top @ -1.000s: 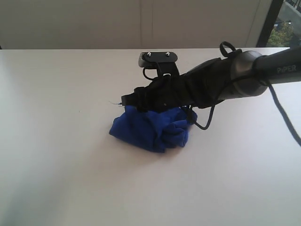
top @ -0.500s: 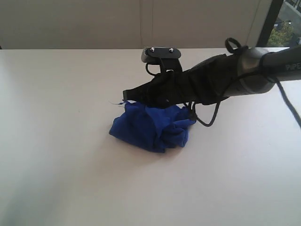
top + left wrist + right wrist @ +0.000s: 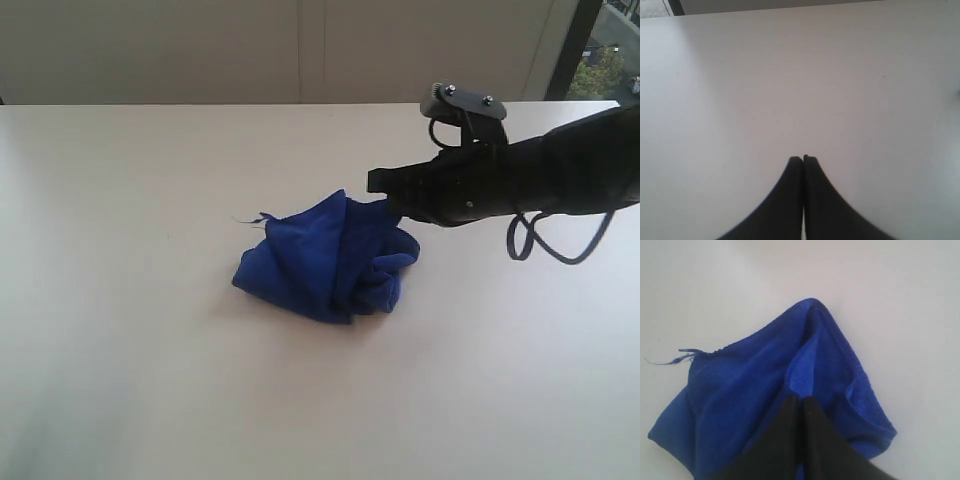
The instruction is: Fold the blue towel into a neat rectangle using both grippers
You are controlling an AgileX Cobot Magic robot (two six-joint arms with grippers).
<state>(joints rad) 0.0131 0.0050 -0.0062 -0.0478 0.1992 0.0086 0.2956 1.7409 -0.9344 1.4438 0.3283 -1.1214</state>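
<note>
Table [image 3: 120,350] open around blue towel [image 3: 320,262]; right gripper [image 3: 801,400] pinches its raised edge; left gripper [image 3: 803,159] closed

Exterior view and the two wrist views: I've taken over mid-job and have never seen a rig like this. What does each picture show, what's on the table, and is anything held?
The machine is a pair of black robot arms, each ending in a two-finger pincer. The exterior view looks at the white table from a camera off the arms, and only the right arm shows there. Each wrist view looks along its own arm's fingers. On the table lies the blue towel, crumpled in a heap. The right gripper is shut on a fold of it, which rises to the tips. The left gripper is shut on nothing, over bare table.
</note>
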